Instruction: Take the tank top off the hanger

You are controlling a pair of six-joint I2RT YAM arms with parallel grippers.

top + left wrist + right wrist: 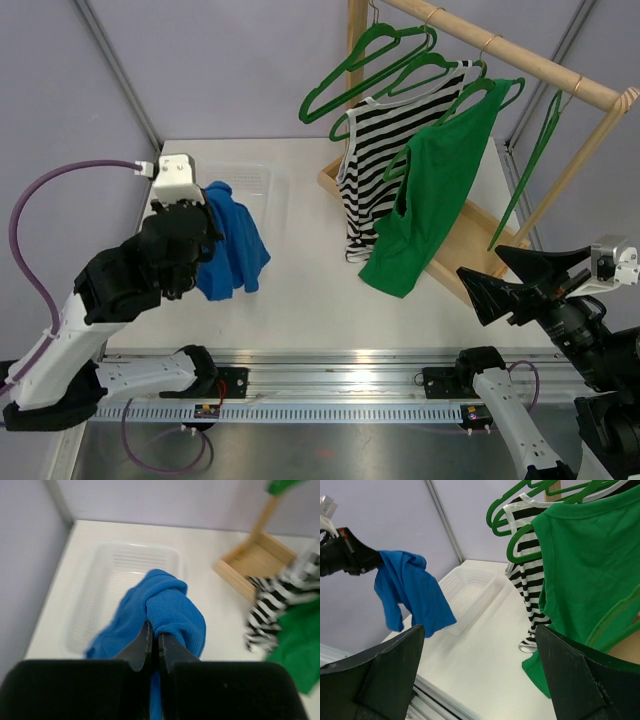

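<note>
left gripper (153, 636) clamped shut on blue tank top (170, 611), already off hanger, hanging long-axis down, white basket (95, 595) just to its far side; right gripper (494, 268) wide open, empty, well apart.

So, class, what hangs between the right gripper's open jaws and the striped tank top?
The green tank top, hanging right beside the striped tank top; the top view shows it.
</note>
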